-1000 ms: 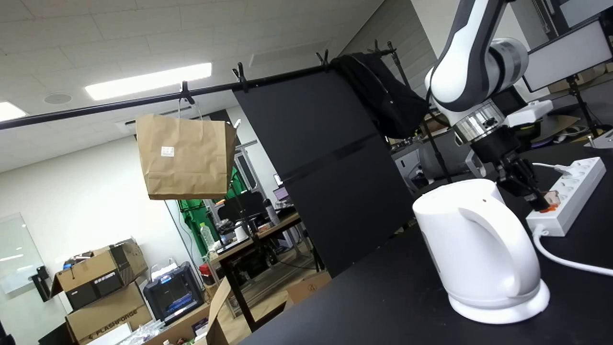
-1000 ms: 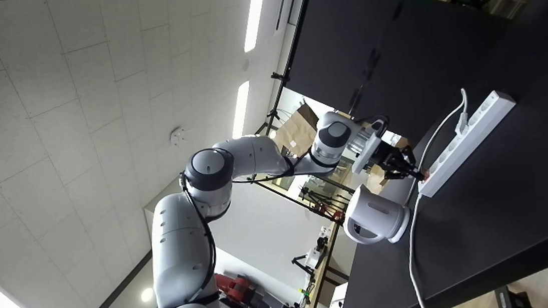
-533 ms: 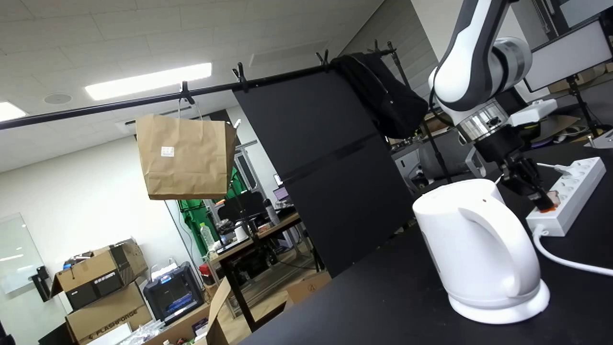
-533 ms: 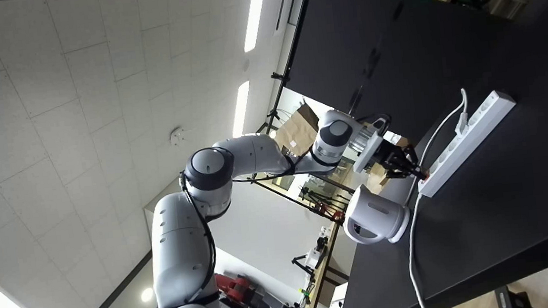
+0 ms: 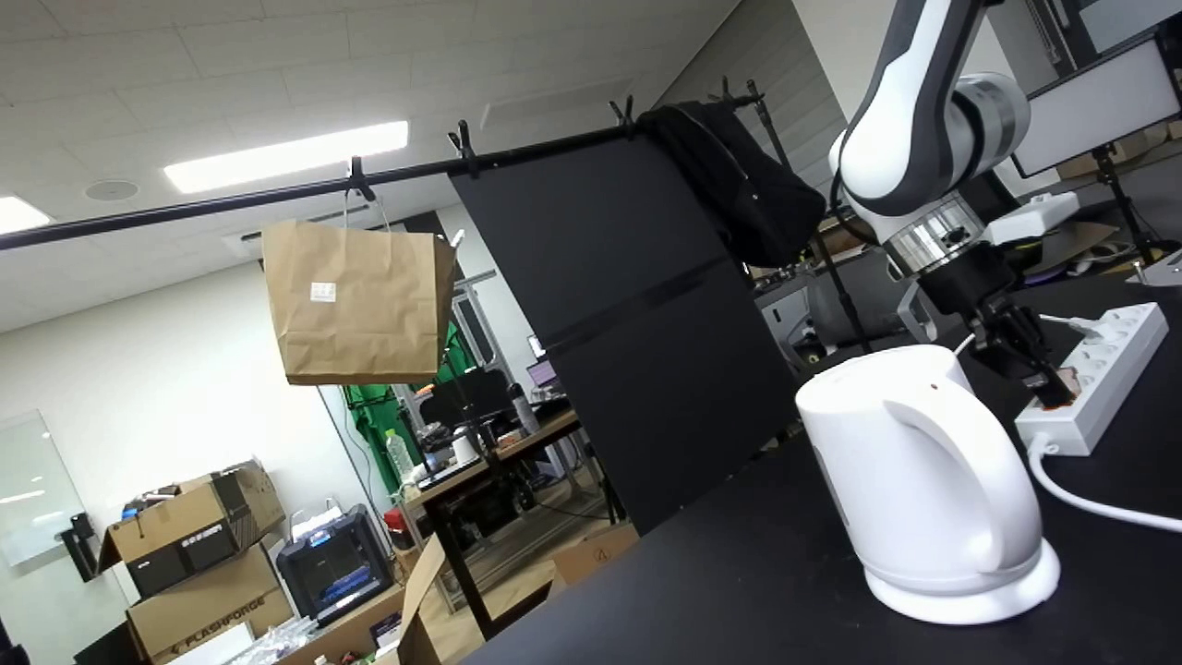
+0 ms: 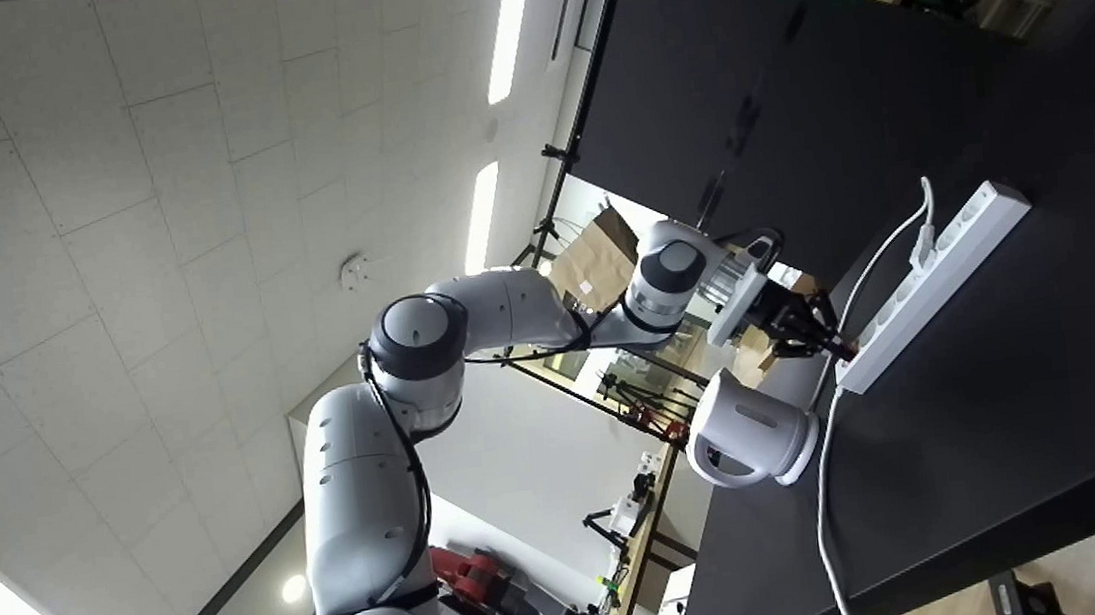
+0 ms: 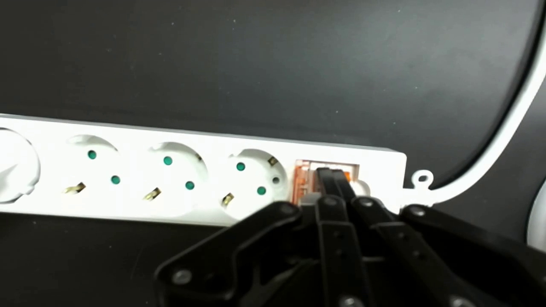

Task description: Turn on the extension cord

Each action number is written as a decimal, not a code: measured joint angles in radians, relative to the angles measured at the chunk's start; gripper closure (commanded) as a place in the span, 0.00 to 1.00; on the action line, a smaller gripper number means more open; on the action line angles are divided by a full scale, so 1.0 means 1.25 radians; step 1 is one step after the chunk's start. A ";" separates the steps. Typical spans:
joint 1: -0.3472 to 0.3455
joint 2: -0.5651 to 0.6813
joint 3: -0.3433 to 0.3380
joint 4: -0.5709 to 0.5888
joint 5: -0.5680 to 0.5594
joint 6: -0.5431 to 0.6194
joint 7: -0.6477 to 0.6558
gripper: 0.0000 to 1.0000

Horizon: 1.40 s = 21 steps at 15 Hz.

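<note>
The extension cord is a long, flat white power strip [image 5: 1105, 386] on the black table, also in view in the other pictures [image 6: 932, 285] [image 7: 217, 179]. Its orange-red switch [image 7: 300, 181] sits at the end where the white cable enters. My gripper [image 7: 332, 172] is shut, its two fingertips together with nothing between them. The fingertips are down at the switch in the wrist view and in both exterior views [image 5: 1055, 397] [image 6: 843, 349], and seem to touch it. They hide the middle of the switch. Orange parts show on either side of them.
A white kettle [image 5: 923, 480] stands on the table close to the switch end, also in an exterior view [image 6: 750, 429]. The white cable [image 7: 507, 132] curves away from that end. A white plug [image 6: 923, 246] sits in a socket farther along.
My gripper has barely moved and stays shut at the switch. The orange patch at the fingertips looks smaller and darker. The strip and kettle have not moved.
</note>
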 measured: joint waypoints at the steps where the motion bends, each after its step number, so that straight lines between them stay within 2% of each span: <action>1: 0.000 -0.001 0.000 -0.002 0.000 0.002 0.000 1.00; 5: 0.001 -0.028 -0.001 -0.058 -0.002 0.068 0.005 1.00; 12: -0.004 -0.123 -0.002 -0.261 0.006 0.294 0.028 1.00; 21: -0.039 -0.209 0.016 -0.487 0.074 0.579 0.035 1.00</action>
